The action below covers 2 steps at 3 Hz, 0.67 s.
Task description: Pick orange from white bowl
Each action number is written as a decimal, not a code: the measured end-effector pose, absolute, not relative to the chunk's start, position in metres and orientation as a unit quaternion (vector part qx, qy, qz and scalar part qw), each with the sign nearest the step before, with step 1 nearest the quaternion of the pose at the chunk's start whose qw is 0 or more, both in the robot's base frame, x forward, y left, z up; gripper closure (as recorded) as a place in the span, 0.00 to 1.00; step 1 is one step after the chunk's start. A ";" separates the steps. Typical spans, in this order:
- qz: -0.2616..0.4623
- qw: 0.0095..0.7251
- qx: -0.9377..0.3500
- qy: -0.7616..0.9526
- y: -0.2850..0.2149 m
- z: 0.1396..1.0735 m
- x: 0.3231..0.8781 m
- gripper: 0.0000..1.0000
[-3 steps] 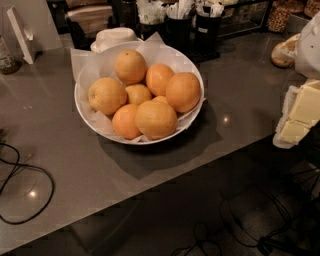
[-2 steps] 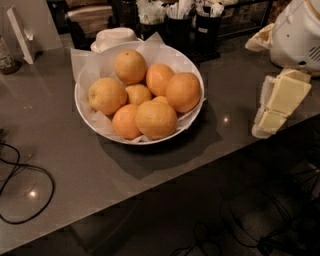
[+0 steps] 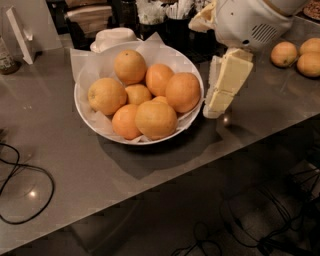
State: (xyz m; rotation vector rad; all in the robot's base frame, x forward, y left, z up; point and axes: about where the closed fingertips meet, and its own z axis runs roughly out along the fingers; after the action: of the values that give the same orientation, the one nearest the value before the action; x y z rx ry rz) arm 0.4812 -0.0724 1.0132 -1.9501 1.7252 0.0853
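Observation:
The white bowl [image 3: 89, 117] stands on the grey counter, lined with crinkled white paper and filled with several oranges. The orange [image 3: 183, 92], large and deep orange, lies at the right side of the pile against the rim. Paler yellow-orange ones lie at the left and back. My gripper [image 3: 213, 112], cream-coloured under a white wrist housing, hangs just outside the bowl's right rim. It is tilted with its tips down and to the left, well above the counter. It sits close beside the orange and touches nothing that I can see.
A smaller white stacked dish [image 3: 115, 37] sits right behind the bowl. Dark holders with utensils [image 3: 150, 12] line the back. Three loose oranges [image 3: 284, 53] lie at the far right. A black cable [image 3: 25, 185] loops at the left. The counter's front edge [image 3: 165, 180] runs diagonally.
The gripper has come in from the right edge of the view, moving left and up to stand beside the bowl's right rim. The bowl and oranges have not moved.

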 end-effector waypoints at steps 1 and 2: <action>0.045 0.265 -0.728 0.631 -0.044 1.006 0.500 0.00; 0.058 0.237 -0.724 0.645 -0.029 0.983 0.525 0.00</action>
State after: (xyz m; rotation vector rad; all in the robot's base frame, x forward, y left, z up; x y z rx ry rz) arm 0.5252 -0.0292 0.9828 -1.9849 1.7685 0.1587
